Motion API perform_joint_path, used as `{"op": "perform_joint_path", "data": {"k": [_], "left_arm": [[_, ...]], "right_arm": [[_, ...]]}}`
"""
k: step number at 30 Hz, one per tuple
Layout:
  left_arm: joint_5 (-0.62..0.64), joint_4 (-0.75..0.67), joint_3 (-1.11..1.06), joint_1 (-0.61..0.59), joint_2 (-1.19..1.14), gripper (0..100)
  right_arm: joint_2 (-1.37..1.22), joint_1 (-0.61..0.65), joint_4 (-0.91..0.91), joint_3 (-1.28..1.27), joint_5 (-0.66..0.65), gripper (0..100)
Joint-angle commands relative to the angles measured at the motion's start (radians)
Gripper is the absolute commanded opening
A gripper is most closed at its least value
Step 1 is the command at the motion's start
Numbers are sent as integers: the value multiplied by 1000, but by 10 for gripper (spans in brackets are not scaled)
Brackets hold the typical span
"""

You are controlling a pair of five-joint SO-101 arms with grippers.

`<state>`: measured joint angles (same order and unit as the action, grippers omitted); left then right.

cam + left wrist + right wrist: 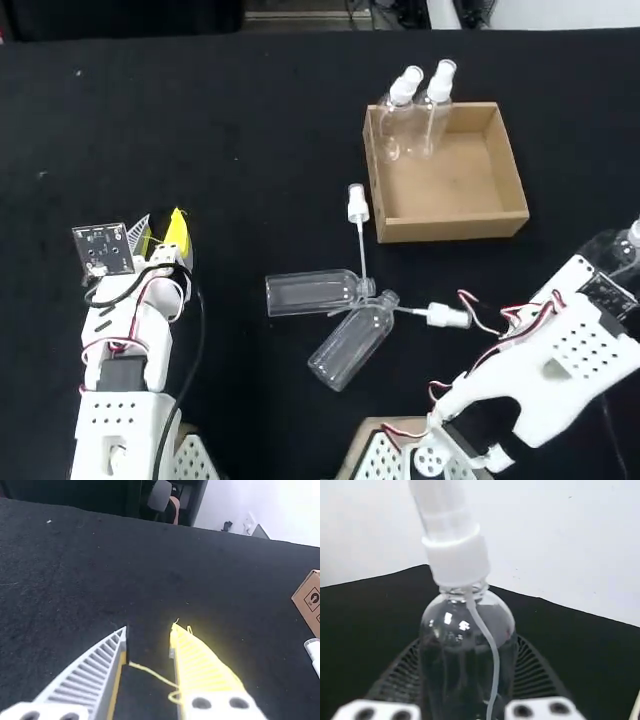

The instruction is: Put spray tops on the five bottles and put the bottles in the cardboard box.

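As things lie, the job is approx. half done. 2 boxed bottles [400, 125] w/ tops on stand in the far-left corner of the box [445, 228], which sits toward the counter's [200, 120] far right. A 3rd, the held bottle [465, 650], is gripped in the right pincer [612, 262] at the counter's right edge. Its top [456, 555] looks seated on the neck, tube hanging inside. I'd judge it ready for boxing, but can't tell if the collar is screwed tight.

Left to do: 2 uncapped bottles lie on their sides mid-counter toward the near edge, necks close together. The level bottle [312, 293] lies crosswise, the slanted bottle [350, 347] just nearer. The far top [356, 203] lies btwn them and the box, its tube running down to the necks. The near top [447, 317] lies just right of the necks. Neither is seated. The left pincer [149, 635] hangs part shut and empty, by the near-left corner.

Materials: bottles are clear, smooth plastic, cylindrical w/ rounded shoulders, so they'd likely roll and slip. Tops are white plastic w/ thin, bendy dip tubes. The box is plain brown cardboard, open, low-walled, roughly square. The counter is matte black w/ specks of lint.
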<state>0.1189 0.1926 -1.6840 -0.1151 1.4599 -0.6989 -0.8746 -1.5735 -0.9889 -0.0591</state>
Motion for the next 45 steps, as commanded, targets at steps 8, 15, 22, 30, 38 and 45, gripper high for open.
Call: {"op": "perform_joint_path", "data": {"k": [8,15,22,30,38,45], "left_arm": [[6,-5,-24,-1,3,138],[6,-5,-24,-1,3,138],[6,-5,-24,-1,3,138],[6,-5,-24,-1,3,138],[6,-5,-24,-1,3,138],[6,-5,-24,-1,3,138]], "right_arm": [[-2,-5,-26,30,5,173],[2,12,-28,19,-29,215],[2,68,-28,-21,-60,329],[2,83,-87,-41,-60,332],[74,84,-167,-151,-57,332],[302,87,-167,-326,-52,332]]}}
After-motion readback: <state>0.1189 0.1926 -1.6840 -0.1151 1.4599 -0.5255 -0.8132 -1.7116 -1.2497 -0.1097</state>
